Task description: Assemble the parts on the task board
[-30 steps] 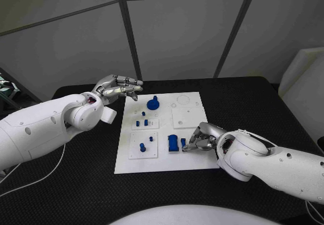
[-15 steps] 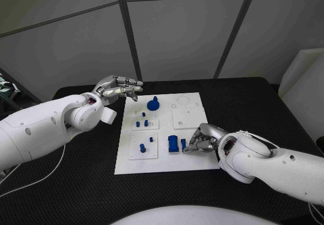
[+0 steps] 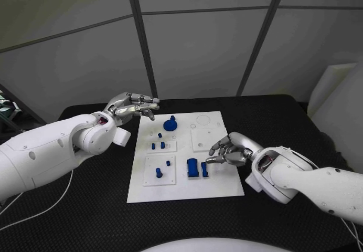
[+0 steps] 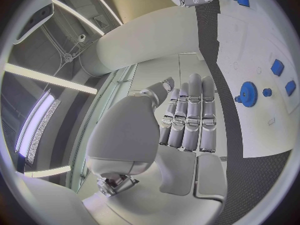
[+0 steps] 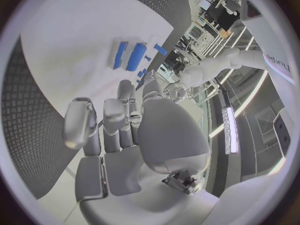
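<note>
Left hand point(image 3: 132, 106) fingers spread and empty, right hand point(image 3: 231, 149) fingers loosely curled, its grasp empty

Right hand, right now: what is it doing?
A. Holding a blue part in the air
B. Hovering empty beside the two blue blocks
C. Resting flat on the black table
B: the right hand sits just right of the two blue blocks, fingers apart, holding nothing.
</note>
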Controlling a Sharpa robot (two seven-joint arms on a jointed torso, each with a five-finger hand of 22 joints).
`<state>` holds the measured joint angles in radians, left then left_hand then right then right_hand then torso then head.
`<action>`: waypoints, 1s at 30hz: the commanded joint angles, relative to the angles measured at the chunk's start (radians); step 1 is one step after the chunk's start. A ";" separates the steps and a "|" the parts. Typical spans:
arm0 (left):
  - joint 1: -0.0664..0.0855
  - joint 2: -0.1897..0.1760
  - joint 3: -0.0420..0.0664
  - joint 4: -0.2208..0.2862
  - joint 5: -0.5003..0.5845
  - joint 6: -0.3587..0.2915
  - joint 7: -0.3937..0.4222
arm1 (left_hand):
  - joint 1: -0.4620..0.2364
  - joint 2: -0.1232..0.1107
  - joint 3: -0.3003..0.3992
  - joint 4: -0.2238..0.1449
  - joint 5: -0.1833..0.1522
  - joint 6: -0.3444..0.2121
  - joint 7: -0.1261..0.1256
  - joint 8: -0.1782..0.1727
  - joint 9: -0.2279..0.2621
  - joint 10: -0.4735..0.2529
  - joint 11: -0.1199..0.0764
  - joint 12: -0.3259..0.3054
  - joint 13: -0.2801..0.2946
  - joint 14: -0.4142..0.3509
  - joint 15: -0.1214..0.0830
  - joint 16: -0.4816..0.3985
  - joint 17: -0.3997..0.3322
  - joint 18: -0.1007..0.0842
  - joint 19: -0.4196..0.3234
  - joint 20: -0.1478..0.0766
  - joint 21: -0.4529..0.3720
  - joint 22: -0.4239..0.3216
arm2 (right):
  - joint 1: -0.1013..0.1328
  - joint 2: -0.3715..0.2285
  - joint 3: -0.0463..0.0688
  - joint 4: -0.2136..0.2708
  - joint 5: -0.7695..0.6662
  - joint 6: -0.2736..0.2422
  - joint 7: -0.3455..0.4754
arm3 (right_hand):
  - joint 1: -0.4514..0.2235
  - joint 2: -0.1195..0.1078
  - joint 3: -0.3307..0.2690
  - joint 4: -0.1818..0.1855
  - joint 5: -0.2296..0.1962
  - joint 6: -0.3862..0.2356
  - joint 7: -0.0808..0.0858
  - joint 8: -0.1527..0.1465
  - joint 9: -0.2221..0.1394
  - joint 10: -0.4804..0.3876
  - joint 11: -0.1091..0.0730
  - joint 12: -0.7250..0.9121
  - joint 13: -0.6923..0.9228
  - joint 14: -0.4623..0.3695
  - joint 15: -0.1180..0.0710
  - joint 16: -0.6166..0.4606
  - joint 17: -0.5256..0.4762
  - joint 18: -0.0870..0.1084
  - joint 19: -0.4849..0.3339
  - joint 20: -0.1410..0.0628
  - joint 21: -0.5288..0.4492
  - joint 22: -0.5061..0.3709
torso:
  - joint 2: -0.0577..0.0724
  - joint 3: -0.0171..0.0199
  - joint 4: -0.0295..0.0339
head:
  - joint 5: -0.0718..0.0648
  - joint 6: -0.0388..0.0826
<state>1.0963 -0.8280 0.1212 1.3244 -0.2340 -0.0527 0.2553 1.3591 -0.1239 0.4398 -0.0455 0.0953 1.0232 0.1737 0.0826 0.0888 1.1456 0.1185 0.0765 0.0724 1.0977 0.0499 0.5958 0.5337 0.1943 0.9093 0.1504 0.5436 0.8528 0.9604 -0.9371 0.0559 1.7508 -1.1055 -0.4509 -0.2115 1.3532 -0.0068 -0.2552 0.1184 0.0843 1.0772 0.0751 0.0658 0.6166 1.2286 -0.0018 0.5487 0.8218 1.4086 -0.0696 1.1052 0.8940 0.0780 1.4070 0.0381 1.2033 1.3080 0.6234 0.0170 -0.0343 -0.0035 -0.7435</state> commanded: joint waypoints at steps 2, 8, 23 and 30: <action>-0.003 0.015 0.000 -0.020 0.065 -0.025 0.026 | -0.018 -0.005 0.000 0.019 -0.007 -0.013 0.002 -0.007 0.001 -0.020 0.010 -0.005 -0.004 -0.056 0.021 -0.114 -0.055 -0.021 -0.048 0.019 -0.089 -0.059 | 0.042 0.039 0.002 -0.114 0.414 -0.001 0.284 | 0.034 0.015 0.000 -0.024 0.021 -0.023 0.007 -0.003 -0.018 -0.024 0.009 -0.047 -0.059 -0.027 0.007 -0.103 -0.106 0.027 -0.042 0.008 -0.119 -0.046 | -0.028 -0.0090 -0.0006 | -0.004 0.023; -0.006 0.053 -0.004 -0.078 0.131 -0.077 0.058 | -0.018 -0.004 0.010 0.041 -0.007 -0.023 -0.010 -0.009 0.001 -0.029 0.016 -0.002 -0.007 -0.101 0.055 -0.307 -0.144 -0.025 -0.137 0.056 -0.246 -0.177 | 0.084 0.133 0.003 -0.308 0.615 0.050 0.407 | 0.071 0.050 -0.011 -0.053 0.044 -0.078 0.047 -0.005 -0.080 -0.137 0.060 -0.195 -0.209 -0.191 0.059 -0.383 -0.343 0.098 -0.280 0.047 -0.624 -0.367 | -0.053 -0.0158 -0.0076 | 0.001 0.056; -0.027 0.225 -0.016 -0.286 0.289 -0.257 0.174 | -0.101 -0.002 -0.103 0.160 -0.040 -0.179 -0.044 -0.020 -0.027 -0.280 -0.018 -0.012 -0.011 -0.464 0.063 -0.544 -0.421 -0.048 -0.504 0.140 -0.500 -0.551 | 0.111 0.404 0.006 -0.767 0.862 0.172 0.576 | 0.018 0.135 -0.046 -0.161 0.054 -0.153 0.083 -0.002 -0.394 -0.244 0.140 -0.485 -0.667 -0.461 0.192 -0.981 -0.743 0.099 -0.542 0.195 -1.143 -0.815 | -0.093 -0.0117 -0.0201 | 0.019 0.128; -0.036 0.244 -0.017 -0.295 0.255 -0.224 0.132 | -0.717 0.019 -0.292 0.185 -0.095 -0.729 -0.174 -0.083 -0.089 -0.778 -0.118 -0.077 -0.072 -0.898 -0.050 -0.596 -0.534 -0.194 -0.796 0.006 -0.544 -0.757 | 0.109 0.426 0.005 -0.795 0.812 0.136 0.529 | -0.481 0.103 0.047 -0.118 0.009 -0.475 0.045 -0.066 -0.517 -0.613 0.106 -0.549 -0.822 -0.799 0.168 -1.105 -0.894 0.037 -0.896 0.147 -1.203 -1.045 | -0.090 -0.0120 -0.0174 | 0.020 0.134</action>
<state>1.0550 -0.5800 0.1030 1.0272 0.0241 -0.2771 0.3876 0.7075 -0.1132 0.1654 0.1537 0.0054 0.3277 0.0264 0.0050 0.0048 0.4085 0.0065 0.0062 0.0060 0.2218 0.0077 0.0035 0.0044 0.0127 0.1259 0.1733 0.0030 0.1061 1.0686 -0.5069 0.0610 0.9511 -0.2891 -0.3050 0.3176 1.1800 0.1304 -0.2827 -0.0269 0.1306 0.8153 0.1633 0.0501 0.1332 0.8337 0.1415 0.0467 0.0532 0.8255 0.1335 0.0478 0.0557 0.1637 0.6901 0.2528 0.0478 0.3544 0.5309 0.0062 -0.0538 0.0176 -0.6088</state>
